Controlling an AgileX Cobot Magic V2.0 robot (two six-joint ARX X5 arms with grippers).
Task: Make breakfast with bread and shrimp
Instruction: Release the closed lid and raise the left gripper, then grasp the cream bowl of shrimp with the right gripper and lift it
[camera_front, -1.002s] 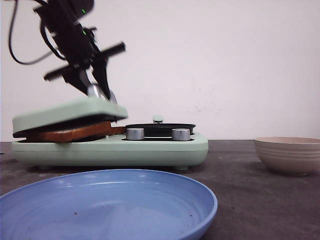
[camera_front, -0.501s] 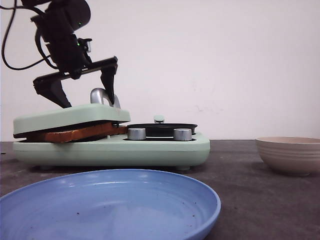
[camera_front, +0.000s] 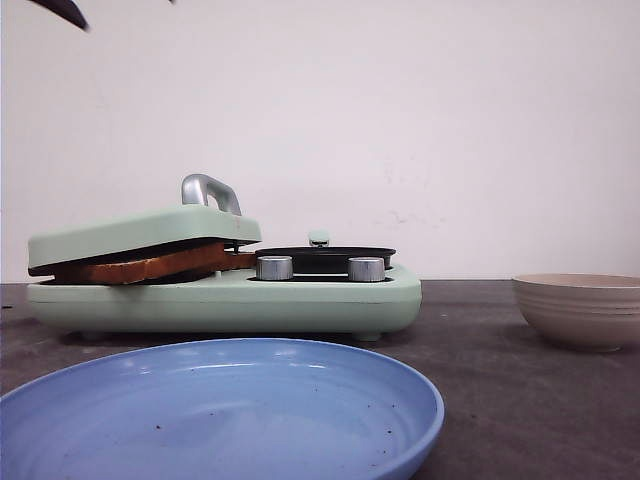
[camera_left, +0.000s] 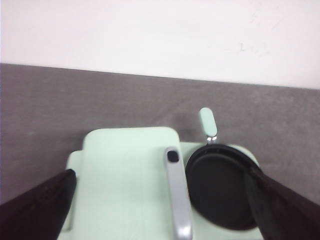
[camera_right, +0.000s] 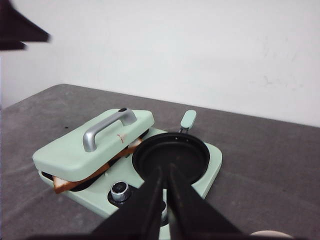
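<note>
The bread (camera_front: 150, 266) lies in the pale green breakfast maker (camera_front: 220, 300), clamped under its lowered lid (camera_front: 140, 228); only browned crust edges show, also in the right wrist view (camera_right: 62, 184). My left gripper (camera_left: 160, 175) is open and empty, hovering well above the lid (camera_left: 125, 180) and its silver handle (camera_left: 177, 195); only a dark tip (camera_front: 65, 10) of it shows in the front view. My right gripper (camera_right: 166, 167) is shut and empty, in front of the maker's black round pan (camera_right: 172, 152). No shrimp is in view.
A blue plate (camera_front: 220, 410) sits at the front of the table. A beige ribbed bowl (camera_front: 578, 308) stands at the right. Two silver knobs (camera_front: 272, 267) are on the maker's front. A white wall is behind.
My left gripper opened off the lid handle and rose up, almost out of the front view. The lid stays down on the bread.
</note>
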